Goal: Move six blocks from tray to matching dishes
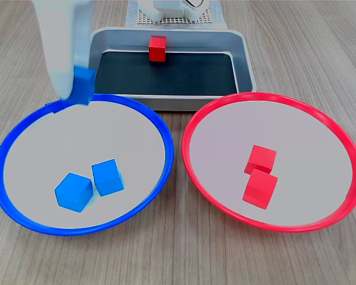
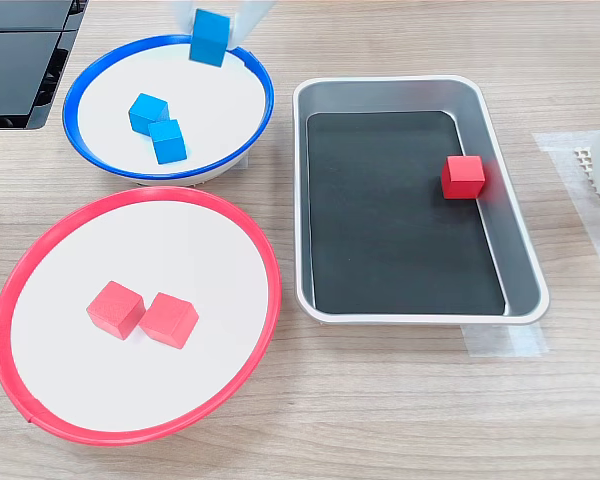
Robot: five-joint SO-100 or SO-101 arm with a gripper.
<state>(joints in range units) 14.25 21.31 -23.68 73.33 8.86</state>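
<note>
Gripper [image 1: 77,89] clamped on a blue block [image 1: 83,85], held over the blue-rimmed dish [image 1: 24,139] at its 11 o'clock rim in the first exterior view. Two blue blocks [image 1: 90,184] lie in that dish, two red blocks [image 1: 260,176] in the red-rimmed dish [image 1: 338,142]. One red block [image 1: 158,48] sits in the tray [image 1: 244,59], at 12 o'clock.

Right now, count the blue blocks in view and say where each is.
3. Two blue blocks lie touching in the blue-rimmed plate; the third blue block is held by the gripper over that plate's rim. None seems hidden.

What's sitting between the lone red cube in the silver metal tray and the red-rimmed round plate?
Only bare black tray floor and the silver tray wall; the second exterior view shows it clearest.
</note>
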